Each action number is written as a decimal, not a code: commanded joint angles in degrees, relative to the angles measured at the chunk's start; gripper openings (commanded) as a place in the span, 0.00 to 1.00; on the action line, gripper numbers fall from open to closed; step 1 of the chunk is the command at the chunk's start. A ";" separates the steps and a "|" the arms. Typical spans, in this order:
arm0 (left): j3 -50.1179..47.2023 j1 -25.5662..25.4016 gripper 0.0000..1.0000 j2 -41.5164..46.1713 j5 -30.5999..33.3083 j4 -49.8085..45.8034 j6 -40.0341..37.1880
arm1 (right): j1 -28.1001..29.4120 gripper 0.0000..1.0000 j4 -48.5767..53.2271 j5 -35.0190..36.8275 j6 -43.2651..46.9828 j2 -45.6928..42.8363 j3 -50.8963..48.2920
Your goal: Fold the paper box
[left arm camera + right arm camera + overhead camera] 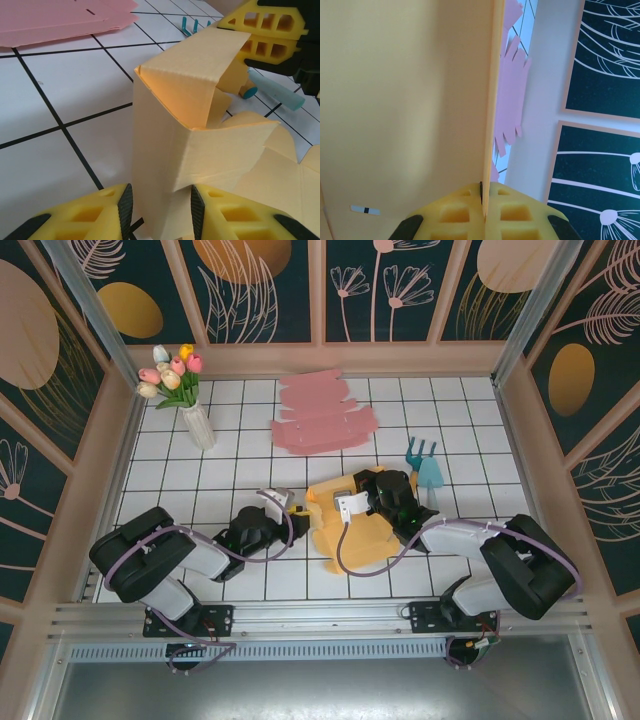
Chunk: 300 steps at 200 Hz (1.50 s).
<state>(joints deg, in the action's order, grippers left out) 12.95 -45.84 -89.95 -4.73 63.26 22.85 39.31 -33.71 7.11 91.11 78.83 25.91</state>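
1. Top external looks down from above and behind, over the whole table.
2. Left wrist sits low, very near the yellow box.
3. Right wrist, closer still, shares that box.

White tiled table carries pink sheets, flower vase, teal tools, yellow box

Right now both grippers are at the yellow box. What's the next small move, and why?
Probably the right gripper should hold its pinched wall still, while the left gripper moves in and closes on the box's left end. The yellow paper box is only part-formed: the flap leans over the wall at a slant, and its corner is not closed.
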 commanded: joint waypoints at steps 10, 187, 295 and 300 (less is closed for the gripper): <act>2.12 -1.07 0.38 -1.46 -1.22 3.31 1.15 | -0.16 0.00 1.83 0.33 -0.01 0.62 -1.39; 6.80 -5.02 0.41 -7.87 6.96 5.61 4.52 | 4.64 0.00 -8.02 7.60 4.63 -0.53 -8.67; 9.73 -7.05 0.40 -15.43 22.55 8.28 4.06 | 4.72 0.00 -7.27 7.65 4.24 0.34 -8.43; 9.79 -7.05 0.39 -15.80 23.23 8.36 4.04 | 4.73 0.00 -7.33 7.65 4.18 0.36 -8.42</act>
<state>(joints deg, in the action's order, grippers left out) 21.32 -53.30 -103.68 11.05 70.17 27.09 43.22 -45.25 16.73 94.21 78.26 18.85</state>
